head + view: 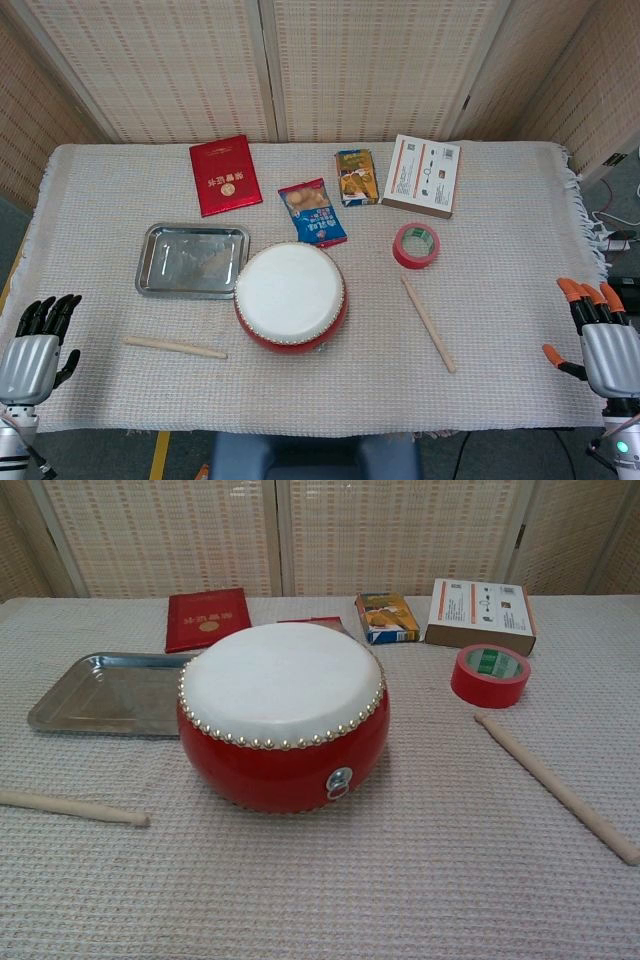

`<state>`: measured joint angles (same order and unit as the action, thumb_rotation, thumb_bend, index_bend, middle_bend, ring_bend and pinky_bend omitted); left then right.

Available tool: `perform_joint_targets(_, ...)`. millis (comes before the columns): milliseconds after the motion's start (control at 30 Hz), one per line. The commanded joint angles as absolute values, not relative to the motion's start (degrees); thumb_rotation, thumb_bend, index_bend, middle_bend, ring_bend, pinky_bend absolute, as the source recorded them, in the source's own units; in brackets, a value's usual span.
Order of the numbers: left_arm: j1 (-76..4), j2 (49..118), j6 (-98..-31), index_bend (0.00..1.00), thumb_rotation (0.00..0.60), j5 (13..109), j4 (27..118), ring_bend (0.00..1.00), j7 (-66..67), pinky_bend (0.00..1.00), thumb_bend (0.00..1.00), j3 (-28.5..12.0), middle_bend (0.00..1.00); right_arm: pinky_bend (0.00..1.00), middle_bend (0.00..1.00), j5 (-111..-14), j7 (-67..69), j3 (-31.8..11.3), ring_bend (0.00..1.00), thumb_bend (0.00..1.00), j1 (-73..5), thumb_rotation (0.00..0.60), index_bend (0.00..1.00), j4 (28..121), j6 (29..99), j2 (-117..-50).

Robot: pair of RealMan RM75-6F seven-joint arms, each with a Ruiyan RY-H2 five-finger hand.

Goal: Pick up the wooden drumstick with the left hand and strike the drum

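A red drum (290,296) (283,715) with a white skin stands in the middle of the table. One wooden drumstick (175,346) (72,806) lies flat to the drum's left. A second drumstick (428,322) (556,785) lies slanted to its right. My left hand (37,348) hovers at the table's left front corner, fingers apart and holding nothing, well left of the nearer stick. My right hand (600,338) waits at the right edge, also holding nothing. Neither hand shows in the chest view.
A steel tray (158,278) (60,707) sits left of the drum. Behind lie a red booklet (224,174) (207,618), a blue snack bag (311,212), a small snack packet (356,177) (387,616), a cardboard box (422,175) (481,615) and a red tape roll (416,245) (490,675).
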<state>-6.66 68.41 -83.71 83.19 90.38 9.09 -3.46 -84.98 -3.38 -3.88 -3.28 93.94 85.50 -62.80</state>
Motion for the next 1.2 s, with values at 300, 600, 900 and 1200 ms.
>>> perform_joint_targets(300,-6.53,69.72,-84.84,0.16,0.6,83.78,89.09,0.11,7.65,0.1,0.33,-3.66,0.13,0.04,0.09,-85.26,-2.95,-3.77,0.0,0.2,-3.03,0.6,0.0,94.06,85.83,-62.51)
perform_joint_targets(600,-8.73,68.87,-82.36,0.28,0.6,85.42,90.44,0.15,3.71,0.13,0.36,-3.95,0.18,0.04,0.09,-85.94,-1.83,-3.96,0.0,0.2,-2.48,0.6,0.0,93.61,87.33,-62.13)
perform_joint_targets(900,-14.93,69.75,-74.57,0.41,0.6,88.12,90.8,0.17,2.32,0.14,0.44,-3.81,0.23,0.04,0.09,-87.13,-0.85,-3.85,0.0,0.2,-2.07,0.6,0.0,93.38,88.54,-61.76)
perform_joint_targets(1200,-20.43,75.13,-64.46,0.41,0.6,84.24,90.56,0.15,6.35,0.12,0.36,-3.51,0.22,0.02,0.08,-87.47,-0.15,-3.97,0.0,0.2,-1.91,0.6,0.01,92.8,89.12,-62.16)
